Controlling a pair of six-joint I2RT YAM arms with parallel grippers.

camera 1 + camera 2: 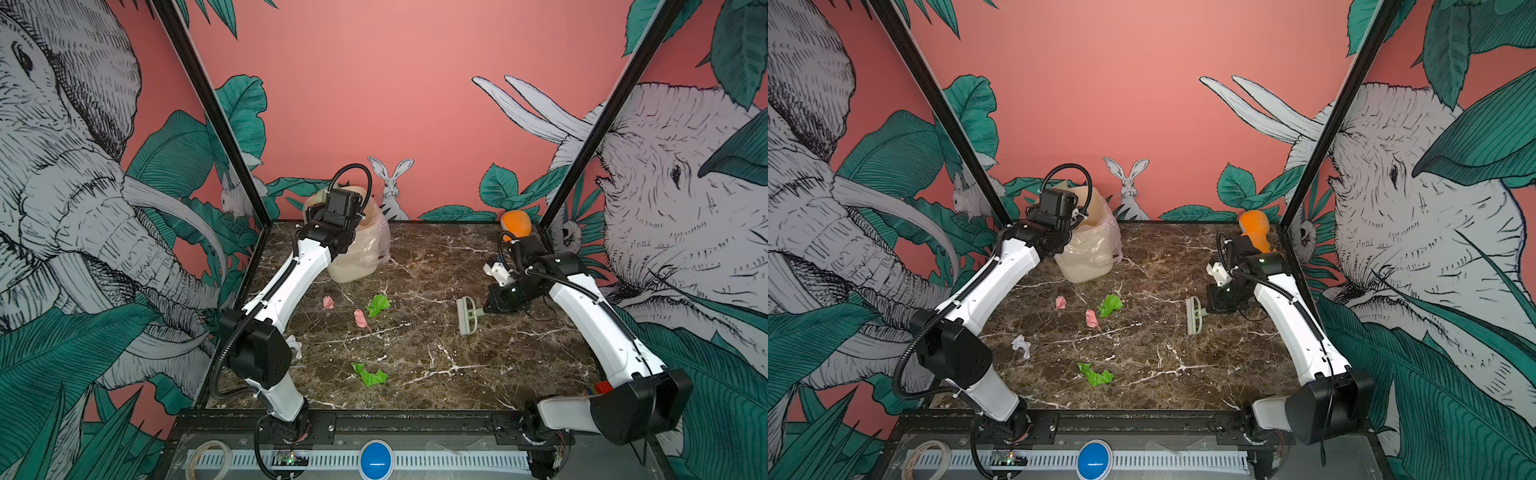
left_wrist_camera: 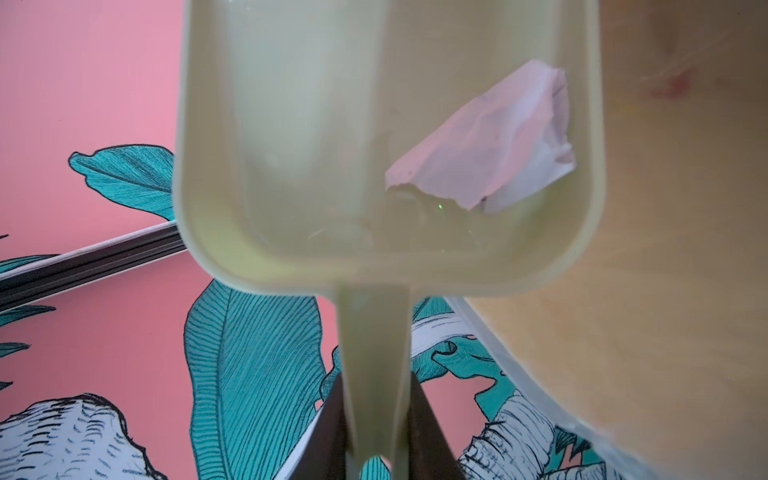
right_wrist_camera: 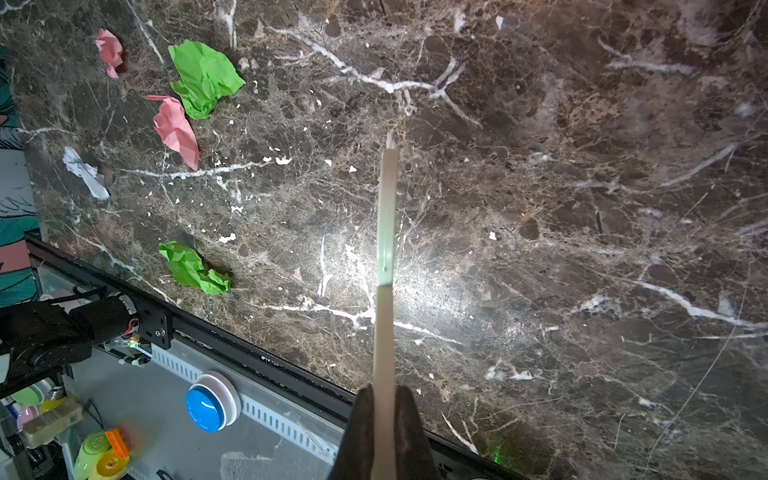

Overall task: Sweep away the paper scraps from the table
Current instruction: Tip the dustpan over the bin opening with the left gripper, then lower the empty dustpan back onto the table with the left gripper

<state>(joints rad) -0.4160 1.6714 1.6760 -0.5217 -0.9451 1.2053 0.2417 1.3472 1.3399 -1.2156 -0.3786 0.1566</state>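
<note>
My left gripper is shut on the handle of the pale green dustpan, raised at the beige bin at the back left. One pale pink-white paper scrap lies in the pan. My right gripper is shut on the brush, whose head is held above the table right of centre. Paper scraps lie left of the brush: two pink, two green and a white one by the left arm's elbow.
The bin has a plastic bag liner and stands at the back left corner. An orange carrot-shaped toy stands at the back right corner. A black frame edges the table's front, with a blue button beyond it.
</note>
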